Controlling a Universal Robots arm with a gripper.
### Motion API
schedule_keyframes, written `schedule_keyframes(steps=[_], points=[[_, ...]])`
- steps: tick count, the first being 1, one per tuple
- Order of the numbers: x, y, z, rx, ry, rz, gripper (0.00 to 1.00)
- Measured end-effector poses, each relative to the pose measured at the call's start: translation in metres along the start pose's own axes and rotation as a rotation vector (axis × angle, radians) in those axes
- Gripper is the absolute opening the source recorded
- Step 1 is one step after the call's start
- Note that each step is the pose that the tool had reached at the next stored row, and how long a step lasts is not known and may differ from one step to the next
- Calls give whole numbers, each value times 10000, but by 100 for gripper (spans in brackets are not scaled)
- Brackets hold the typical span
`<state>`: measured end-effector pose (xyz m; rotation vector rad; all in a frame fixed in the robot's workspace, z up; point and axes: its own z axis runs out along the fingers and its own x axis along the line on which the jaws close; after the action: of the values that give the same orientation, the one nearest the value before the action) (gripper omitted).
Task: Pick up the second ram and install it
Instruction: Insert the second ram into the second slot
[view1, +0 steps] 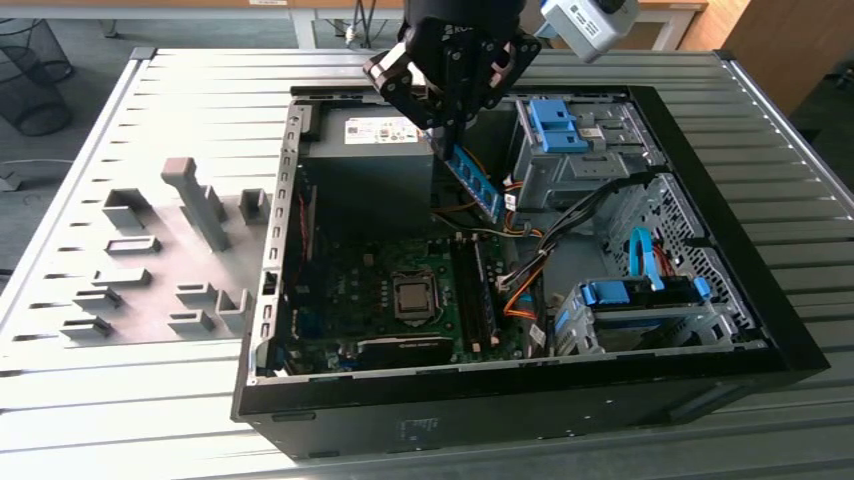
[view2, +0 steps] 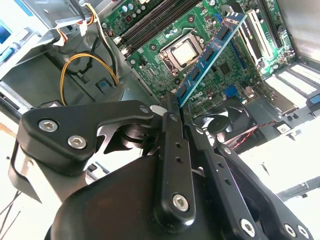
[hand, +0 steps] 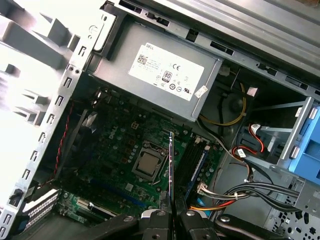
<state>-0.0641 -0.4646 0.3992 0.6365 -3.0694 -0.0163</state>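
The second ram (view1: 477, 180), a thin blue-green stick with dark chips, hangs tilted above the open computer case (view1: 747, 300). My gripper (view1: 445, 118) is shut on its upper end. In the second wrist view the ram (view2: 210, 52) reaches from the fingertips (view2: 173, 111) out over the green motherboard (view2: 150, 70). In the first wrist view the ram (hand: 171, 170) shows edge-on, rising from my gripper (hand: 170, 214) above the board. The long black memory slots (view1: 474, 290) lie below and a little toward the front of the case, apart from the ram.
Grey fixture blocks (view1: 160, 260) stand on the slatted table at the exterior view's left. Inside the case are the power supply (view1: 380, 150), the processor socket (view1: 416, 297), blue drive cages (view1: 561, 125) (view1: 627, 295) and loose orange and black cables (view1: 527, 275).
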Motion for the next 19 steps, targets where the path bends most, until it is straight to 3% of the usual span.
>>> schedule_keyframes(steps=[4, 13, 19], points=[[0, 0, 1, 4, 2, 70, 14], [-1, -1, 34, 5, -11, 1417, 14], [-1, -1, 42, 7, -12, 1604, 14]])
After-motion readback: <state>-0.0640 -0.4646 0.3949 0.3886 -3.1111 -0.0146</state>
